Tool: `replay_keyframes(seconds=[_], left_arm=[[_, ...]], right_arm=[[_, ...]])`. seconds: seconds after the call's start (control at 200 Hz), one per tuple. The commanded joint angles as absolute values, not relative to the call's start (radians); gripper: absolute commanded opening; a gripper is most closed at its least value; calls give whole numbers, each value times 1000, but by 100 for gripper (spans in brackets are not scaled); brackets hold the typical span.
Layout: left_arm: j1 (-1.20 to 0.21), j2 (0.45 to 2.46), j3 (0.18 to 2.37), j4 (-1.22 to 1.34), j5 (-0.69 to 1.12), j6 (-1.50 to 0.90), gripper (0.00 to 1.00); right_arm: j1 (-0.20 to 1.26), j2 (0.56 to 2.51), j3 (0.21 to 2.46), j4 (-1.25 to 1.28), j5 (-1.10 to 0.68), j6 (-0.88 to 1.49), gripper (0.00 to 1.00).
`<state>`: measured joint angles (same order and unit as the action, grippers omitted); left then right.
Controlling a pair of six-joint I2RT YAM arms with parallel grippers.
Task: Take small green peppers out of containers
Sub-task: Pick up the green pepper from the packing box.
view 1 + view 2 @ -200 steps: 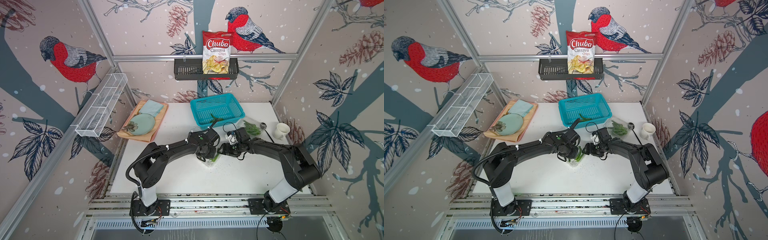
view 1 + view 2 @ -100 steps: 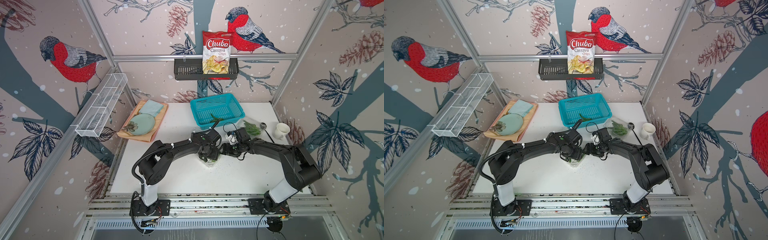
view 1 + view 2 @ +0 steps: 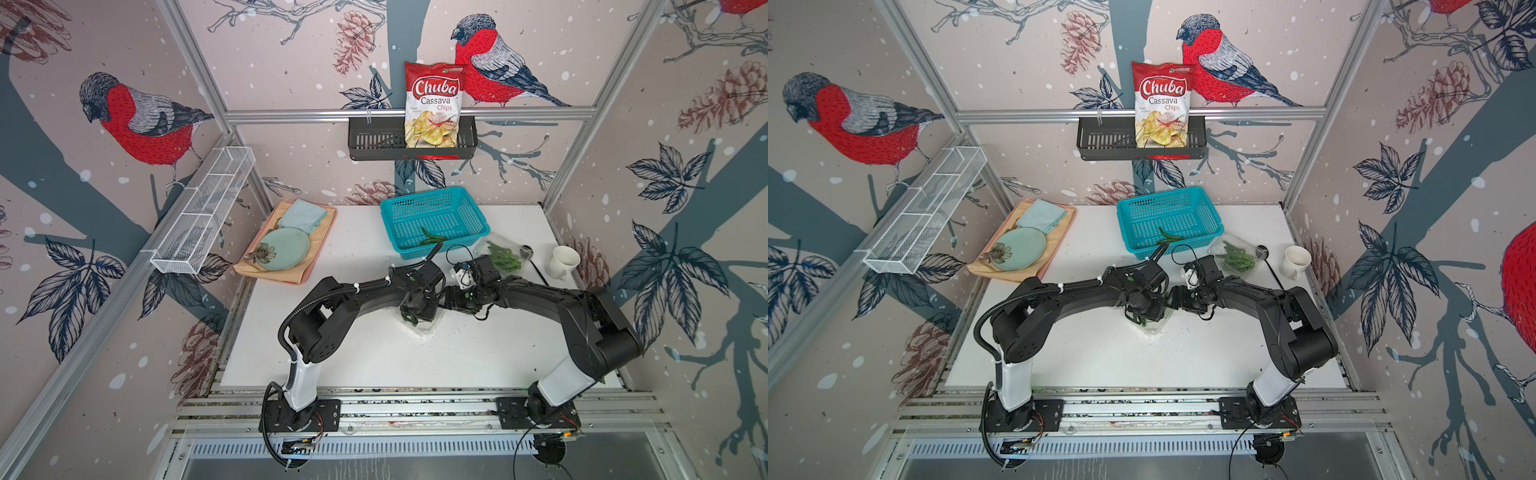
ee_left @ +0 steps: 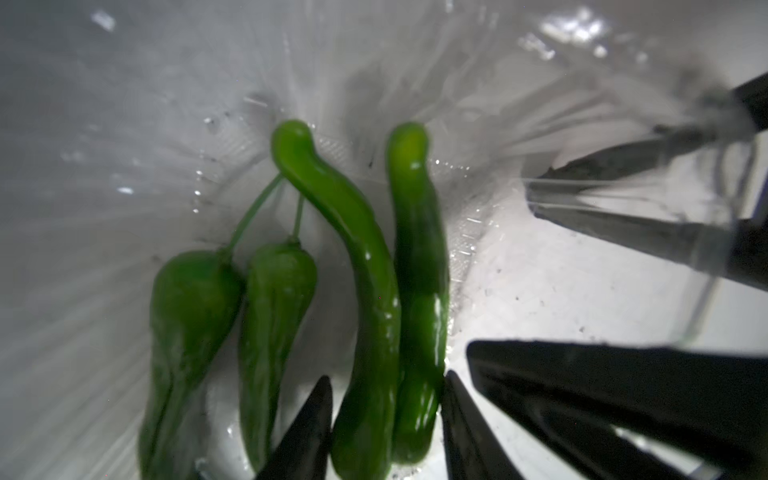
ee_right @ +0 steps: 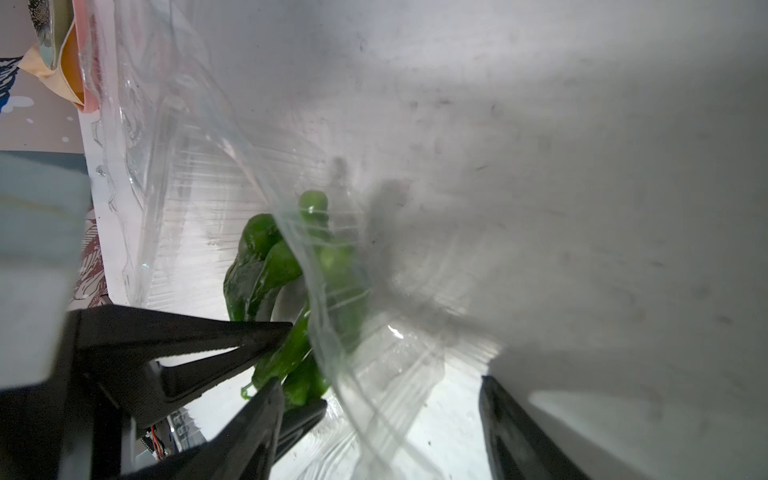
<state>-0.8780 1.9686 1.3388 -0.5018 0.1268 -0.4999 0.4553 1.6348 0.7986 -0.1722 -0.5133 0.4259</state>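
1. The left pincer (image 4: 386, 376), seen from its own wrist camera, has two black fingers standing apart. One finger is on each side of a pair of long small green peppers (image 4: 365, 257) that lie side by side. The tips sit right against the pair. The close view is blurred, so I cannot tell whether they are squeezing yet.
2. Two shorter peppers (image 4: 274, 291) with thin stems lie just beside that pair, outside the fingers. This reach looks aimed at the two long ones only.
3. All four lie on the floor of a clear container (image 3: 424, 329) that is open at the top. It rests in the middle of the white tabletop (image 3: 374, 357), and the left arm reaches down into it from above.
4. The right pincer (image 5: 374, 380) has its fingers wide apart, with nothing clamped. The container's thin ribbed side passes between them. It probably waits at the rim so the light box does not lift along with the peppers.
5. Farther back, a second clear container (image 3: 505, 255) holding many peppers lies near the right arm's wrist. Neither pincer touches it.
6. Just beside it stands a teal basket (image 3: 436, 208) with a pepper or two (image 3: 432, 237) at its front edge. This is likely where removed peppers are dropped.
7. A white mug (image 3: 563, 262) stands well apart, near the right-hand wall.
8. Most peppers sit inside the two containers, so the task appears far from done.
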Motion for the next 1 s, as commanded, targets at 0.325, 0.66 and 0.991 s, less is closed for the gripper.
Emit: replay_keyframes(seconds=[0.325, 0.66, 0.991], left_arm=[[-879, 2004, 1383, -525, 114, -485, 46], [-879, 2009, 1382, -533, 105, -476, 28], [-879, 1942, 1418, -605, 84, -472, 20]], right_arm=[[437, 1611, 809, -213, -501, 421, 76], [428, 1611, 800, -212, -502, 411, 76], [408, 1585, 791, -216, -495, 396, 75]])
